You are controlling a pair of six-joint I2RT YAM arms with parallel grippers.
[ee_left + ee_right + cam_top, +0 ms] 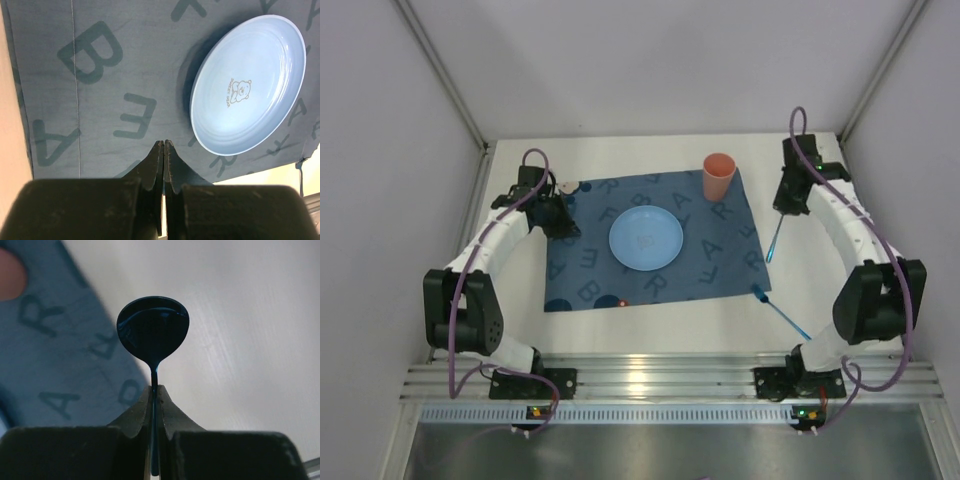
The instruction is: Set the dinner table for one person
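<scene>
The dinner table [650, 325] lies below both sets of fingers, running from the arms' bases to the far wall. The right gripper [155, 390] hangs over its bare right strip, just off the edge of the placemat [720, 260]. Its fingers are pinched tight on the thin handle of a dark blue spoon [153, 330], whose bowl points away from them and looks to be off the surface. The left gripper [164, 145] is over the left part of the mat, fingers pressed together with nothing between them.

The tabletop is a flat, matte white rectangle, far larger than anything on it. The dark blue, letter-printed mat covers its middle. A pale blue plate [248, 85] sits at the mat's centre and an orange cup [718, 176] stands at its far right corner. A second blue utensil [780, 308] lies on the white by the mat's near right corner.
</scene>
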